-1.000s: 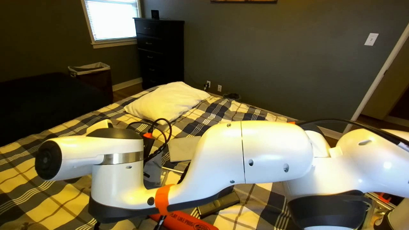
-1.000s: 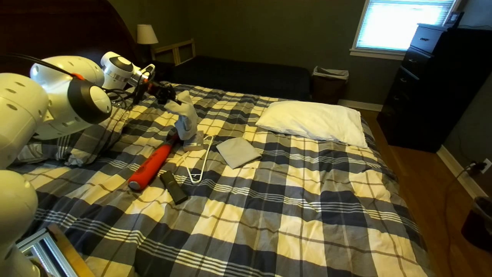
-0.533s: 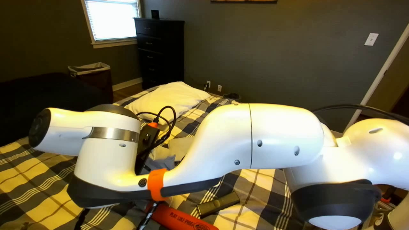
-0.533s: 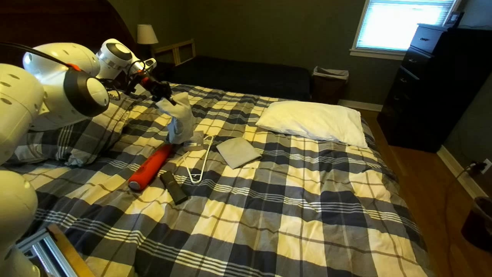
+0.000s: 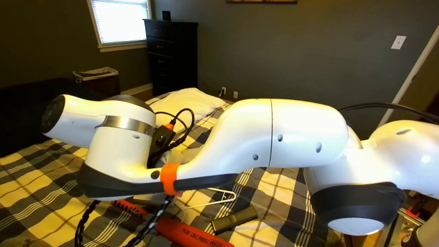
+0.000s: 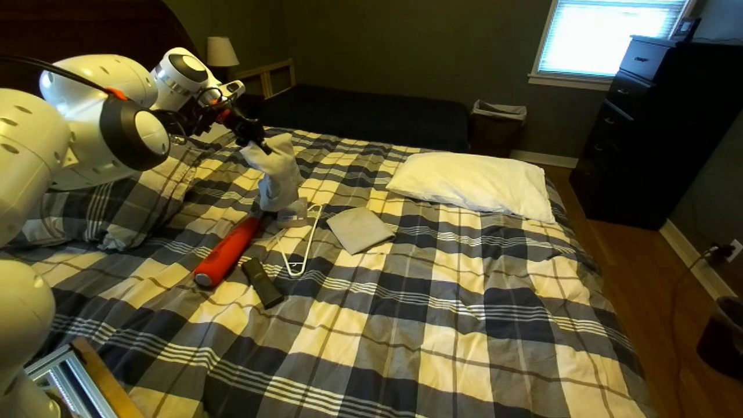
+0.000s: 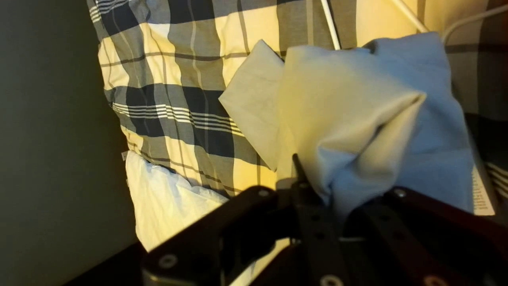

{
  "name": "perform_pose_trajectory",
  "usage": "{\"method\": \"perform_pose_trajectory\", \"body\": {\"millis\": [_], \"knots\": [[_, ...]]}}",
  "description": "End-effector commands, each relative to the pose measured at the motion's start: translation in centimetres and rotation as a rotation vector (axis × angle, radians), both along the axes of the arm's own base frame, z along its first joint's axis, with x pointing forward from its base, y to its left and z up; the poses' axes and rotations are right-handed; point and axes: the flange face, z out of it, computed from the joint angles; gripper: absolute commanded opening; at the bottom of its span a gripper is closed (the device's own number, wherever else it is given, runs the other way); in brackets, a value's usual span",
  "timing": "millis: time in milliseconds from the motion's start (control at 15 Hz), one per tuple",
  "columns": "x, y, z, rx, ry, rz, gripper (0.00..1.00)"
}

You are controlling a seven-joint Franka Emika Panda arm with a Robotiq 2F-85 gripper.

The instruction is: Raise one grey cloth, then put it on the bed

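Grey cloth (image 6: 280, 180): rumpled, hanging from the claw (image 7: 343, 202) over the bed (image 6: 458, 348); whether its lower end touches anything, I cannot tell.
Claw: clamped on the cloth's gathered top.
White hanger (image 6: 311, 241): lying near the grey cloth.
Folded cloth (image 6: 360, 230): flat, just beside the hanger.
Pillow (image 6: 473, 183): farther off, on the bed.

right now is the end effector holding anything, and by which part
The end effector pinches the rumpled grey cloth by a bunched fold near its upper end; the rest hangs below.

All three views overlook the bed (image 6: 418, 342)
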Motion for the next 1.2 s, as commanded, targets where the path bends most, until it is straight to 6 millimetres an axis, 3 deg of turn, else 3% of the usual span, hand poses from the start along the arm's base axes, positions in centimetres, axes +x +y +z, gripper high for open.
{"method": "perform_pose_trajectory", "body": {"millis": [0, 267, 600, 933, 1133], "knots": [[0.3, -0.4, 0.3, 0.006, -0.009, -0.014, 0.08], [0.7, -1.2, 0.4, -0.01, -0.015, -0.033, 0.02], [2.8, -1.6, 0.4, 0.025, 0.157, 0.244, 0.02], [4.8, -3.5, -2.1, 0.101, 0.316, 0.409, 0.02], [5.5, -5.3, -3.0, 0.155, 0.349, 0.341, 0.02]]}}
